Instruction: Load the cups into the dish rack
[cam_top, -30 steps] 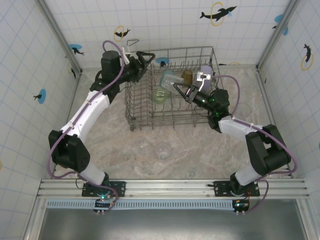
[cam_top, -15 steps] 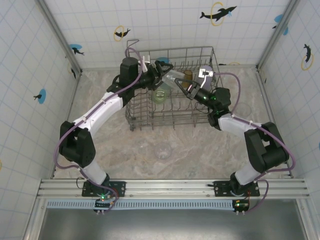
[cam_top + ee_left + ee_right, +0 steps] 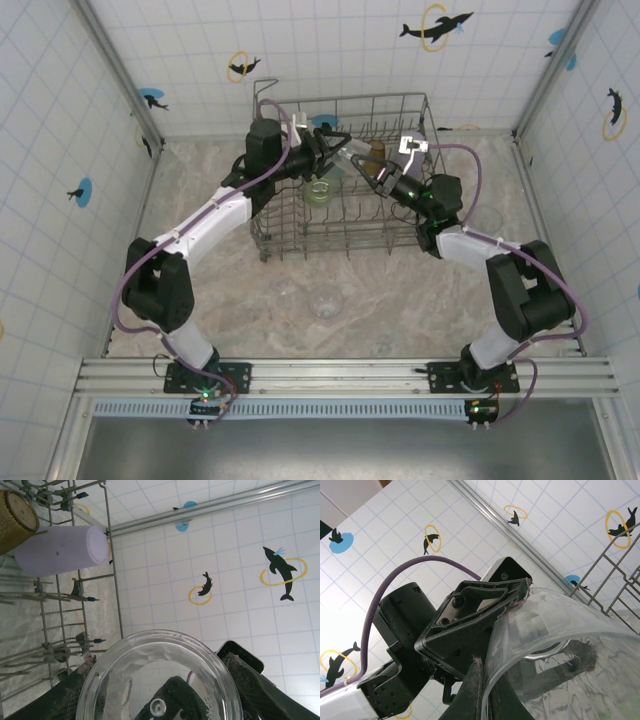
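Clear cup (image 3: 345,160) is up in the air over the 12 o'clock end of the dish rack (image 3: 300,240), with 2 arms meeting on it. Left gripper (image 3: 330,150) reaches in from 9 o'clock, jaws clamped on its sides. Right gripper (image 3: 372,175) sits at 3 o'clock, and it's gripping the rim. Looks like a handoff to me, probably so the left can turn it for the rack. A loose cup (image 3: 326,300) sits on the surface (image 3: 220,300) at the rack's 6 o'clock.
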You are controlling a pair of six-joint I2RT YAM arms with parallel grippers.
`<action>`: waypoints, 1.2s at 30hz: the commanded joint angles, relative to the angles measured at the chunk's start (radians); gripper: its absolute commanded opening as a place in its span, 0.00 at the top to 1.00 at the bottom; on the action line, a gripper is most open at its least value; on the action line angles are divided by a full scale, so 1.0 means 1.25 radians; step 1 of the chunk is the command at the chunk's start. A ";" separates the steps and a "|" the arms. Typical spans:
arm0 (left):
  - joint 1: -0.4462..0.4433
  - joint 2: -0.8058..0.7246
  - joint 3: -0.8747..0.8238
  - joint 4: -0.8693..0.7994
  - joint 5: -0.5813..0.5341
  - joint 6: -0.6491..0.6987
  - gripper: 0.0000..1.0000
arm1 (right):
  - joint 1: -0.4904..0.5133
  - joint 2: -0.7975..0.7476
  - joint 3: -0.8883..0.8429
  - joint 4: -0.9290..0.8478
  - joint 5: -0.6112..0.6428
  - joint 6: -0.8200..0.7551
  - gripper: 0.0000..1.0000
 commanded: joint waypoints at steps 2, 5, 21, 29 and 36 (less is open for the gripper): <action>-0.019 0.017 -0.014 0.051 0.038 -0.004 0.87 | -0.009 0.004 0.026 0.038 0.006 -0.003 0.96; -0.020 0.022 -0.019 0.093 0.045 -0.006 1.00 | -0.013 -0.009 0.023 0.028 -0.001 -0.002 0.78; -0.020 0.126 0.087 -0.014 -0.084 0.201 1.00 | -0.043 -0.254 -0.066 -0.412 0.093 -0.237 0.22; -0.026 0.171 0.128 -0.091 -0.249 0.355 1.00 | -0.077 -0.387 -0.102 -0.635 0.158 -0.350 0.00; -0.059 0.239 0.208 -0.146 -0.363 0.456 1.00 | -0.097 -0.478 -0.152 -0.734 0.209 -0.403 0.00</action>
